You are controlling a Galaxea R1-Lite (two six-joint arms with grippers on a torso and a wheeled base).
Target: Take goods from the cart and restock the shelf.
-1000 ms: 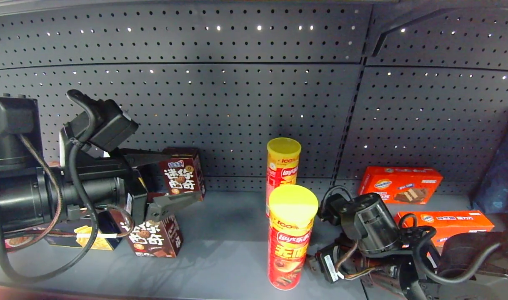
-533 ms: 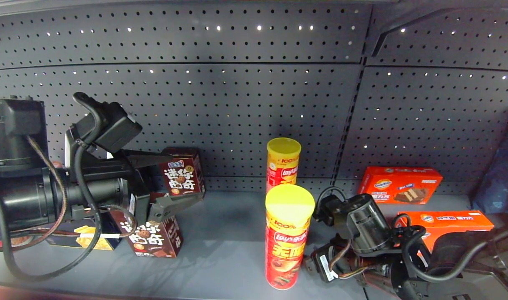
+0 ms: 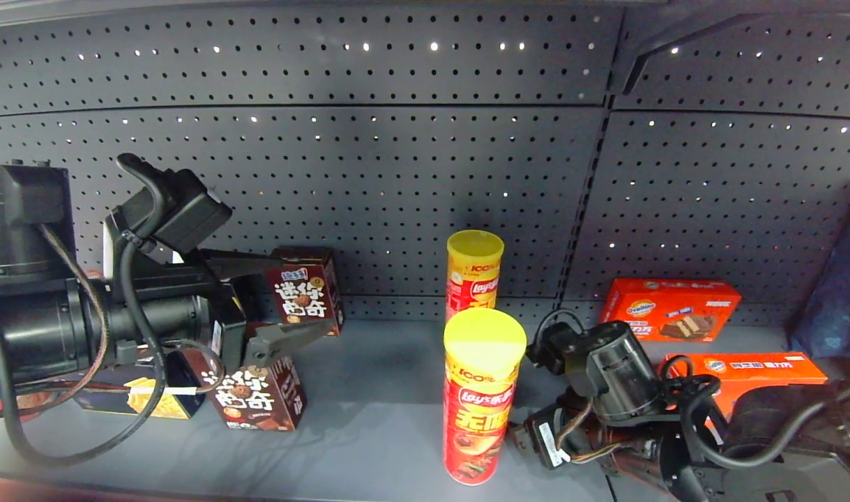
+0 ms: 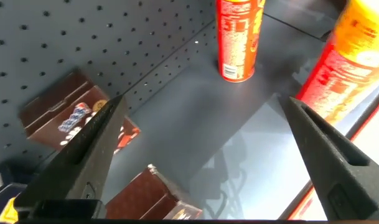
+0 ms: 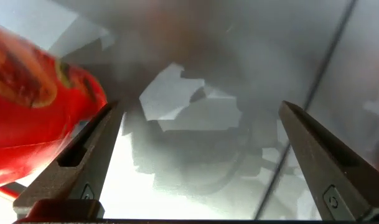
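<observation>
Two red chip cans with yellow lids stand upright on the grey shelf (image 3: 383,390), one at the back (image 3: 472,275) and one near the front edge (image 3: 482,397). My right gripper (image 5: 200,107) is open low over the shelf, and the front can (image 5: 33,118) stands just outside one of its fingers. In the head view that arm's wrist (image 3: 609,366) sits right of the front can. My left gripper (image 3: 278,301) is open and holds nothing, hovering by two brown snack boxes, one at the back (image 3: 306,289) and one in front (image 3: 257,394). The left wrist view shows both cans (image 4: 239,37) (image 4: 345,62).
Two orange boxes (image 3: 669,307) (image 3: 742,376) lie at the right of the shelf. A dark box with yellow chips pictured (image 3: 146,397) sits under my left arm. The pegboard back wall (image 3: 397,174) closes the rear. Bare shelf lies between the brown boxes and the cans.
The front can has shifted slightly to the left, and my right arm's wrist has shifted a little beside it. The left arm has barely moved.
</observation>
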